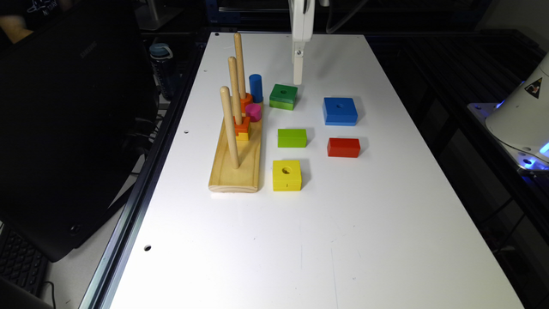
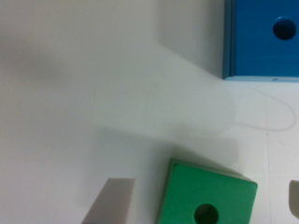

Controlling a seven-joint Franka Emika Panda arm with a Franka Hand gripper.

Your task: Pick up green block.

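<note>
The gripper [image 1: 297,79] hangs low over the white table [image 1: 343,214], toward the far end, and the green block [image 1: 283,96] sits just beside it, on the exterior view's left and a touch nearer. The block lies flat, dark top up, round hole showing, between the wooden peg board [image 1: 236,171] and the blue square block [image 1: 340,111].

In the wrist view 2 pale fingers [image 2: 112,200] show at opposite edges with the green block [image 2: 208,198] between them, so the jaws stand open and hold nothing. The block sits off-centre in that gap and turned a little against the finger line.

My read: the move hinges on that offset. Slide over the block, square up, then drop. It is square, so no long axis to favour.
</note>
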